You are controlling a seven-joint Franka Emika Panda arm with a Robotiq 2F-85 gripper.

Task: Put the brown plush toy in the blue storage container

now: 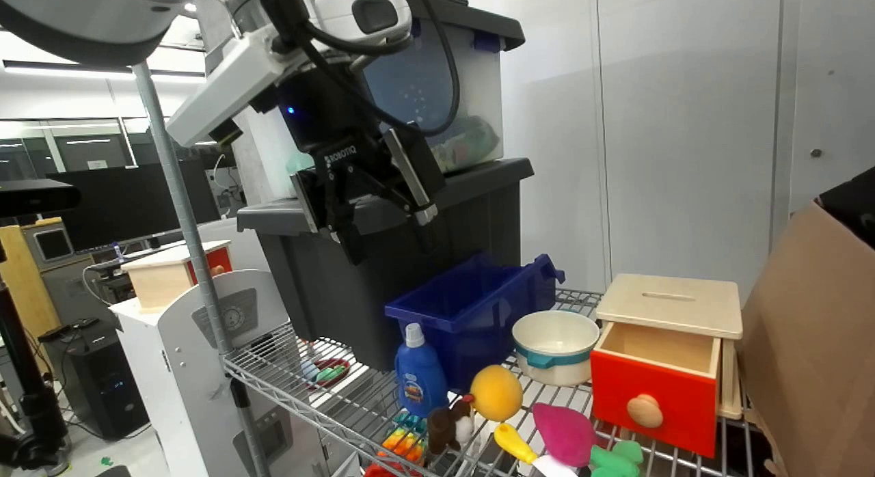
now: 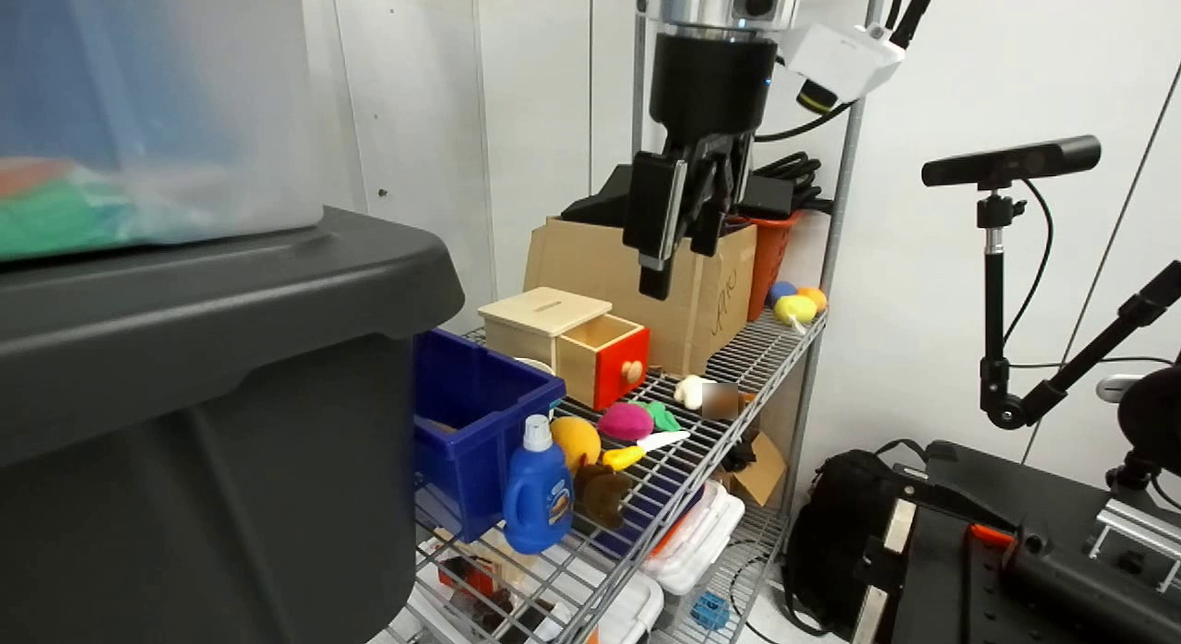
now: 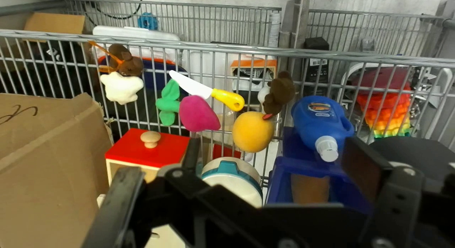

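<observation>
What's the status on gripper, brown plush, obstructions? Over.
Black gripper open, empty. Tan-brown shape inside royal-blue plastic bin, too blurred to confirm as plush; brown-and-white plush animal on wire shelf. White-capped blue plastic bottle beside bin, may crowd approach.

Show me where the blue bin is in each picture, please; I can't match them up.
In an exterior view: the blue bin is just below and right of the middle.
In an exterior view: the blue bin is below and left of the middle, partly hidden by the dark grey tote.
Wrist view: the blue bin is at lower right, partly covered.
Shared landmark: the blue bottle with the white cap, close to the blue bin.
</observation>
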